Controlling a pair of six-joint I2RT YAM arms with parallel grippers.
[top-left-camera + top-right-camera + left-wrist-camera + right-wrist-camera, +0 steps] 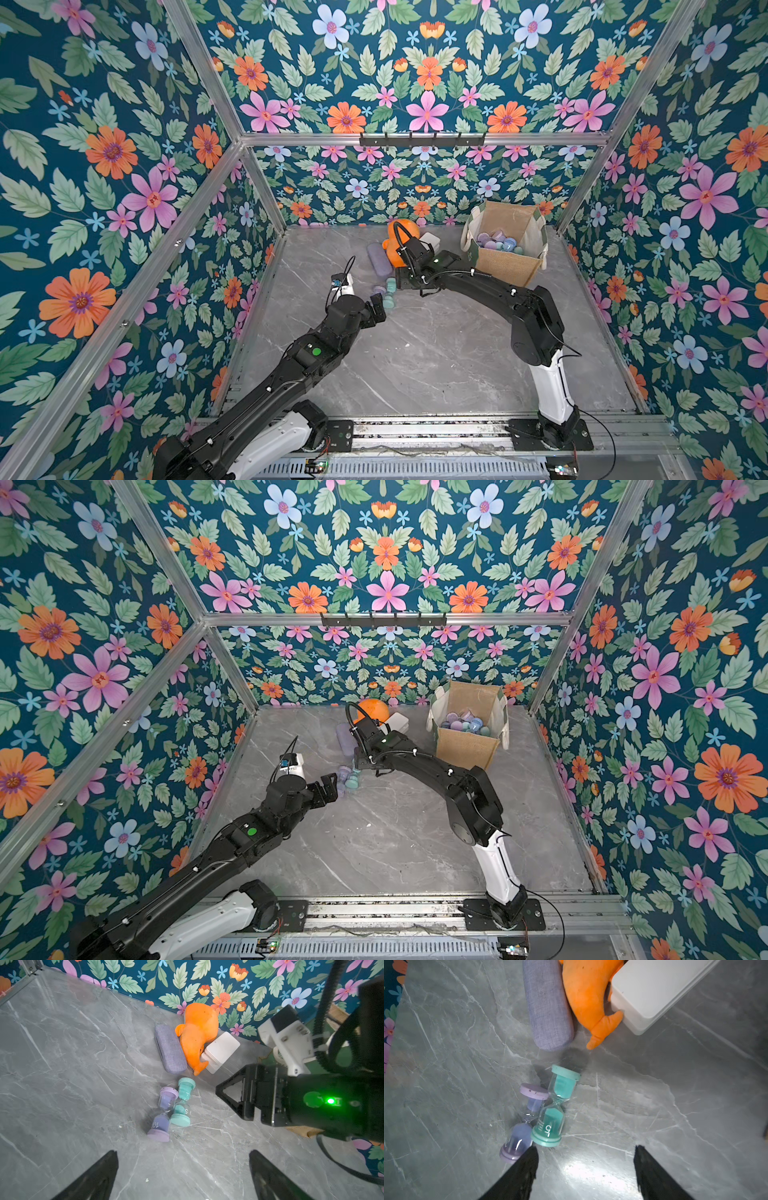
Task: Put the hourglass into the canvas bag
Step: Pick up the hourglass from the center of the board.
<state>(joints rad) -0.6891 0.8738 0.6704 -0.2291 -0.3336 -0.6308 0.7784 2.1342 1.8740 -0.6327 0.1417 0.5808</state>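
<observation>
Spread right claw (586, 1148) beside teal hourglass (555, 1109), purple hourglass (525, 1122); case (548, 1005), plush (587, 995), box (654, 987) beyond.

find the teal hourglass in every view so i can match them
in a top view: teal hourglass just below the purple case
in a top view: same place, below the case
left wrist: middle of picture, lying flat
right wrist: middle of picture, 5 facing up
shared landmark: the purple case
</observation>
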